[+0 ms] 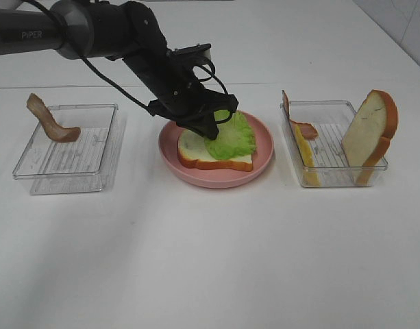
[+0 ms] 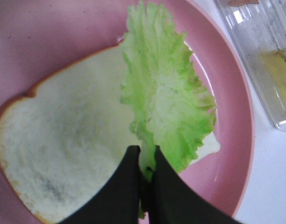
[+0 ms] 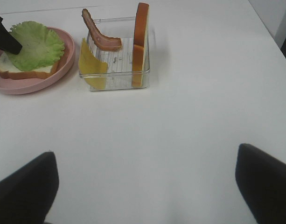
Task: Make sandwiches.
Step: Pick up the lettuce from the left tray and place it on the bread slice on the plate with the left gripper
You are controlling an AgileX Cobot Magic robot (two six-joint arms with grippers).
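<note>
One white bread slice [image 1: 194, 155] [image 2: 63, 140] lies flat on the pink plate [image 1: 263, 156]. A green lettuce leaf [image 1: 233, 133] [image 2: 166, 98] rests across its right half. My left gripper [image 1: 212, 126] [image 2: 146, 169] is shut on the leaf's stem end, just above the bread. A second bread slice [image 1: 371, 133] [image 3: 141, 42] stands on edge in the right tray, beside a yellow cheese slice [image 1: 305, 156] [image 3: 91, 63] and a bacon strip [image 1: 300, 125] [image 3: 101, 37]. Another bacon strip [image 1: 52, 125] leans in the left tray. My right gripper [image 3: 145, 186] hangs open over bare table, nothing between its fingers [image 3: 26, 186].
Two clear plastic trays flank the plate, the left tray [image 1: 66, 161] and the right tray [image 1: 333, 168] [image 3: 117, 74]. The left arm stretches from the upper left corner down to the plate. White table lies in front of everything.
</note>
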